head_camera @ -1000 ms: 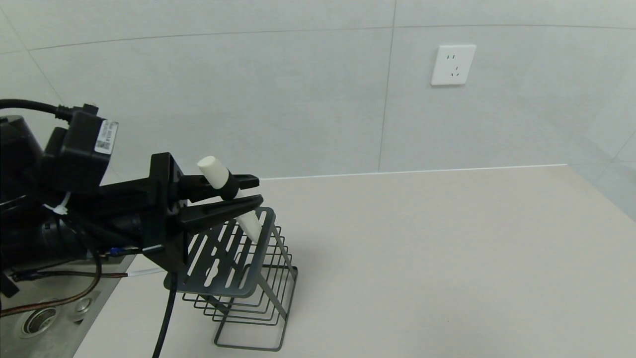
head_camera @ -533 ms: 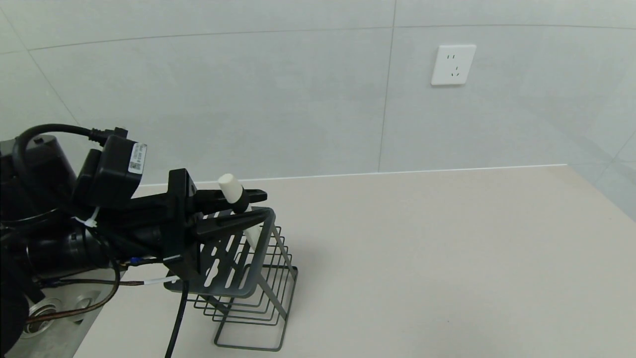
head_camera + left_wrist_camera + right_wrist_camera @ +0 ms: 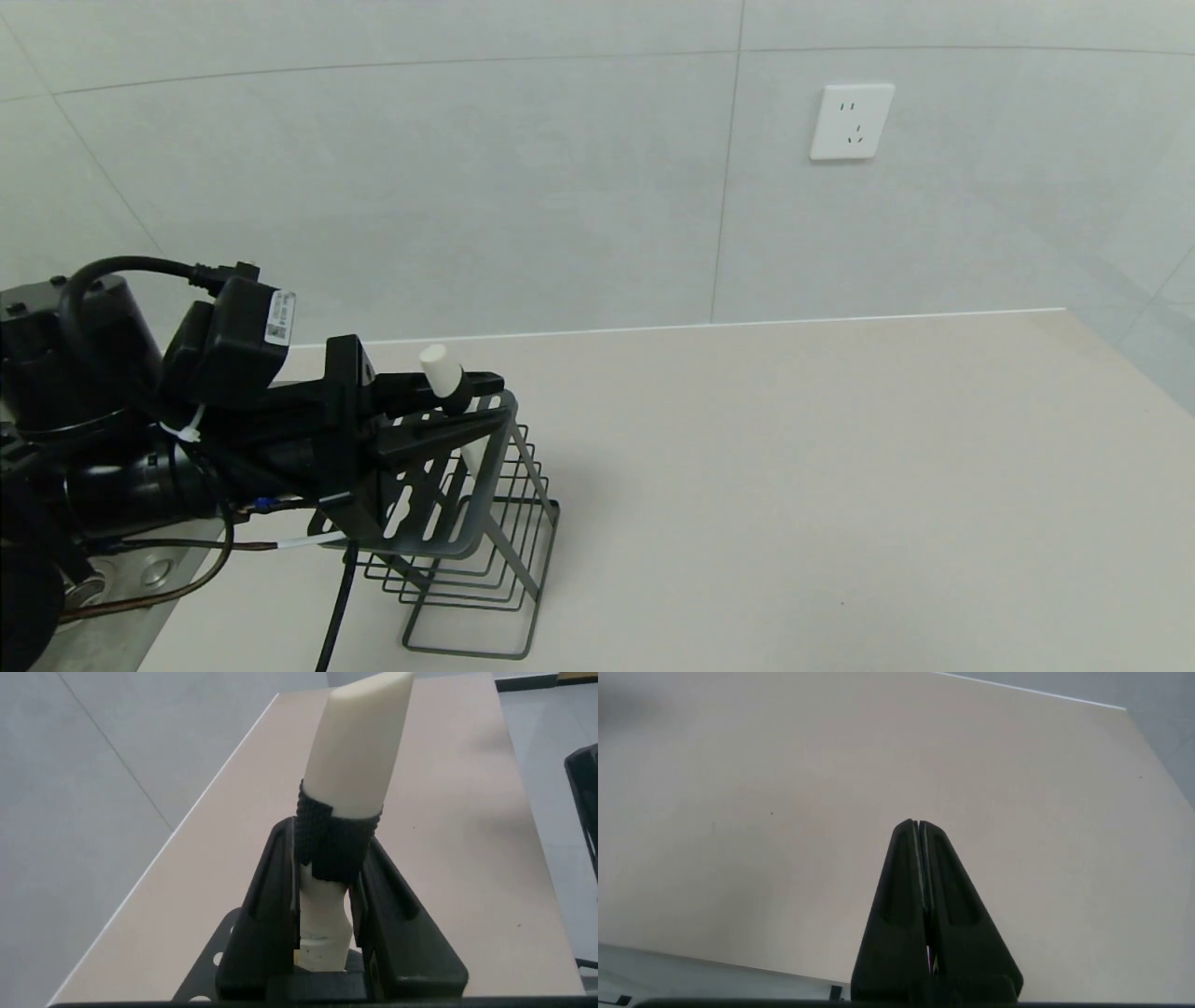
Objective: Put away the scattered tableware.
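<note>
My left gripper (image 3: pixel 470 403) is shut on a white utensil handle (image 3: pixel 440 367), right over the top far corner of a dark wire rack (image 3: pixel 471 571) on the beige counter. The handle stands nearly upright, its upper end above the fingers. Its lower part (image 3: pixel 473 453) shows behind the rack's slotted top plate (image 3: pixel 422 493); what is at its tip is hidden. In the left wrist view the handle (image 3: pixel 361 739) runs out between the closed fingers (image 3: pixel 392 891). In its own wrist view my right gripper (image 3: pixel 918 827) is shut on nothing, hovering above bare counter.
A metal sink (image 3: pixel 103 611) lies at the counter's near left corner, beside the rack. The beige counter (image 3: pixel 822 467) stretches away right of the rack. A white wall socket (image 3: pixel 851 121) sits on the tiled wall behind.
My left gripper has come down and slightly right with the white handle, which now stands more upright, its lower end sunk behind the rack's top plate.
</note>
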Controlling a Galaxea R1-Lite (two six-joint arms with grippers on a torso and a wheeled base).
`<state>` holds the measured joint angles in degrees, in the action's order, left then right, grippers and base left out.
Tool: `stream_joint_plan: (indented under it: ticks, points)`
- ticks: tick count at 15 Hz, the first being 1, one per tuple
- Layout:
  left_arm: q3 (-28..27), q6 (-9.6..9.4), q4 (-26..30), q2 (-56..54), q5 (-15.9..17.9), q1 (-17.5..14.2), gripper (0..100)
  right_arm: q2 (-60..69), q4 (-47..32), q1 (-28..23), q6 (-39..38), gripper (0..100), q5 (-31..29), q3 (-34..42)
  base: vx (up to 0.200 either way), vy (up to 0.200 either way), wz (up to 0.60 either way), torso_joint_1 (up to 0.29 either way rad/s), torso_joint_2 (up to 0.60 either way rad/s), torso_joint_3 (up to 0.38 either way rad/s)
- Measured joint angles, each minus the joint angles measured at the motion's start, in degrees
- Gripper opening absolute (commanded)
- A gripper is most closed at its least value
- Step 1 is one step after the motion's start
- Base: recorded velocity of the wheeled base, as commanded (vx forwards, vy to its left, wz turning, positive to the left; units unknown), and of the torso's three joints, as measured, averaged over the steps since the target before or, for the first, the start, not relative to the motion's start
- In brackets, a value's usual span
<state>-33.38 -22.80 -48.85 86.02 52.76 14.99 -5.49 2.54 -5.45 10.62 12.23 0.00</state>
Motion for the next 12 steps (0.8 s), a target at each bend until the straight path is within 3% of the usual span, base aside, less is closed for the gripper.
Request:
stream_joint_plan:
  ticks: [5, 12]
  points:
    - [0.5, -0.02, -0.2, 0.2, -0.3, 0.0, 0, 0.0, 0.0, 0.0, 0.0, 0, 0.0, 0.0, 0.000, 0.000, 0.00, 0.000, 0.00, 0.000]
    - [2.0, 0.06, -6.3, 2.9, -1.1, -0.9, 0, 0.0, 0.0, 0.0, 0.0, 0, 0.0, 0.0, 0.000, 0.000, 0.00, 0.000, 0.00, 0.000]
